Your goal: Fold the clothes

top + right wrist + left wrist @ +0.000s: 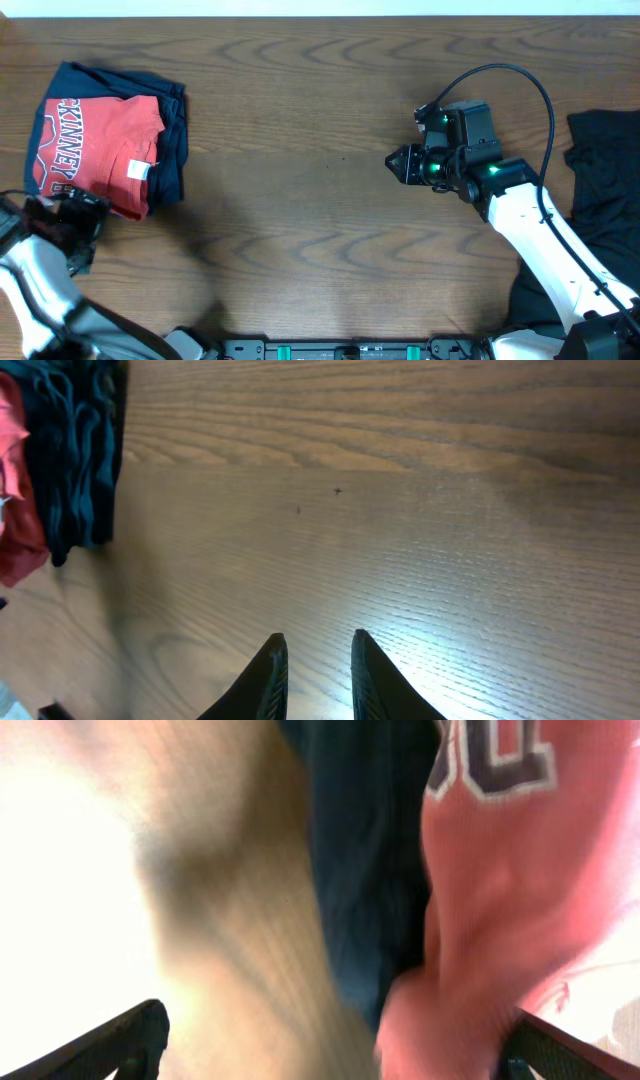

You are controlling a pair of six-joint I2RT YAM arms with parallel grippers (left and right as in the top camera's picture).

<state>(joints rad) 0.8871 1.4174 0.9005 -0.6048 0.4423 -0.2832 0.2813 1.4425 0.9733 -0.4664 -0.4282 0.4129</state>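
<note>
- The red shirt (pixel 100 140) lies folded on a navy garment (pixel 172 130) at the bench's (pixel 320 220) far left, white lettering up.
- The left end effector (pixel 335 1020) sits at the stack's near edge, fingers (pixel 130 1042) spread wide, pinching nothing; the shirt's edge lies between them, close to the right finger.
- The right end effector (pixel 317 645) hovers over bare bench right of centre, fingers slightly parted and empty.
- A black garment (pixel 605 170) lies at the right edge.
</note>
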